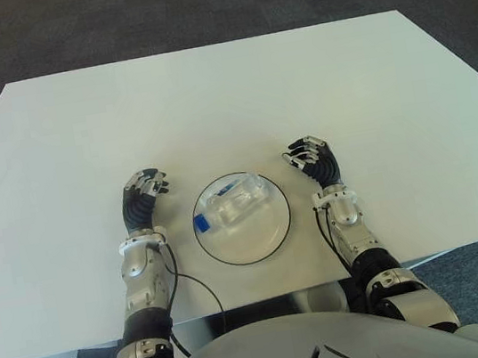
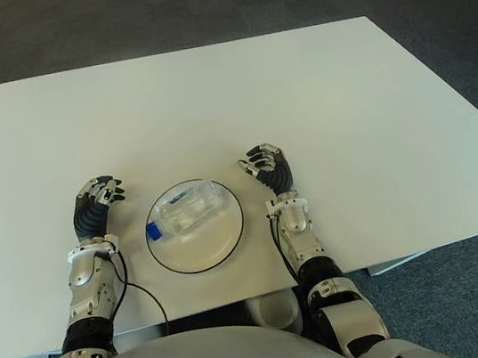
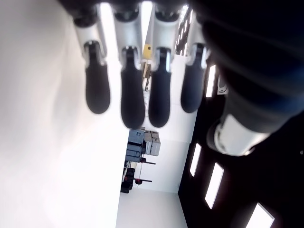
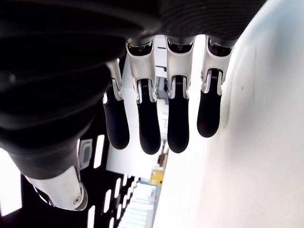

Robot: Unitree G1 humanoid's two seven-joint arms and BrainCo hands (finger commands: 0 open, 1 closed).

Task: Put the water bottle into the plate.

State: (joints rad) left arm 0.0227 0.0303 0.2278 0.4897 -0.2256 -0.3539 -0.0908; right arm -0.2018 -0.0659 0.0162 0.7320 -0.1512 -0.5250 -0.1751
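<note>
No text, brand, number or sign could be read anywhere. The water bottle [image 1: 232, 207] lying in the plate [image 1: 266, 240] showed a label area too small to make out, and the white counter [image 1: 210, 102] carried no markings.

The water bottle [image 1: 233, 206] lies in the plate [image 1: 266, 238], between the left hand [image 1: 144, 199] and right hand [image 1: 315, 160].

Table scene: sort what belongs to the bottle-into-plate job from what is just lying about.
Belongs to the job:
water bottle, lying on its side in the plate
plate
left hand, left of the plate, holding nothing
right hand, right of the plate, holding nothing

Just about:
white table
black cable by the left arm
</note>
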